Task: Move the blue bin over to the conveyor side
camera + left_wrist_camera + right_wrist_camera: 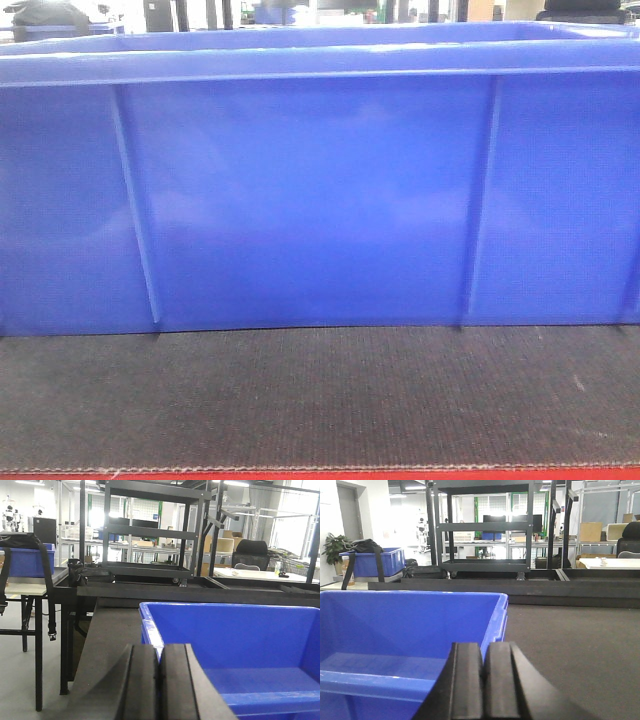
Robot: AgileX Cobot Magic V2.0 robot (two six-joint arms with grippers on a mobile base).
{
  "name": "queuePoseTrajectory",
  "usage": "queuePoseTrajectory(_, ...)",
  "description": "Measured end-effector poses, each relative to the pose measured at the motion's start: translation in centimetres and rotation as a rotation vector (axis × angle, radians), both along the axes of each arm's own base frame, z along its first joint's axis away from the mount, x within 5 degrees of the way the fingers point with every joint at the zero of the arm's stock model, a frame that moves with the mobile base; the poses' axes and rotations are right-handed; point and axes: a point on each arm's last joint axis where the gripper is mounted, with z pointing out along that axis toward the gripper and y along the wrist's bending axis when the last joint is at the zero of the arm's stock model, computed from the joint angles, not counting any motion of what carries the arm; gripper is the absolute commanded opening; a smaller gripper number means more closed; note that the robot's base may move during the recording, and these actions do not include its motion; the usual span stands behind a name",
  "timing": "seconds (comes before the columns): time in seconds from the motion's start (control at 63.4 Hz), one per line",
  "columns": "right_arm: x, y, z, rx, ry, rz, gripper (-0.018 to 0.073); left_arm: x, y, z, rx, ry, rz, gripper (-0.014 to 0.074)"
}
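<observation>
Down low in each wrist view, the left gripper (159,685) shows its two black pads pressed together with nothing between them, and the right gripper (484,682) is shut the same way, also empty. Just past both sits the blue bin (320,200), resting flat on the conveyor (320,395), a dark woven belt with a red strip (330,474) along its near edge. The left gripper is at the bin's near left corner, the right gripper at its near right corner. Seen from the front, the bin's long ribbed wall faces the camera and runs left to right across the whole picture, parallel to the red strip. Beyond the belt stands a black metal shelving rack (480,527), then workbenches, another blue crate (372,561) with a black bag on it, and a potted plant (334,546).
</observation>
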Motion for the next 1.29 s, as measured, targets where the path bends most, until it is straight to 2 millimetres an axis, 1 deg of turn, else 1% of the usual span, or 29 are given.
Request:
queuePoseTrajectory(0.41,0.1,0.0,-0.1,0.004,-0.017,-0.002,-0.0088,0.0,0.0,0.0,0.000,0.000,0.000,-0.0020)
queuePoseTrajectory(0.568,0.8,-0.1,-1.6,-0.039,-0.074,-0.075,-0.0088,0.0,0.0,0.0,0.000,0.000,0.000,-0.0020)
queuePoseTrajectory(0.631,1.0,-0.2,-2.7,-0.046,-0.076,-0.112,-0.0088,0.0,0.0,0.0,0.000,0.000,0.000,-0.0020)
queuePoseTrajectory(0.867,1.8,-0.3,-7.0,-0.070,0.048,-0.140,-0.0088,0.0,0.0,0.0,0.000,0.000,0.000,-0.0020)
queuePoseTrajectory(0.93,1.9,-0.3,-7.8,-0.073,0.066,-0.140,-0.0088,0.0,0.0,0.0,0.000,-0.001,0.000,-0.0020)
queuePoseTrajectory(1.293,1.9,-0.3,-8.0,-0.072,0.069,-0.140,-0.0088,0.0,0.0,0.0,0.000,-0.001,0.000,-0.0020)
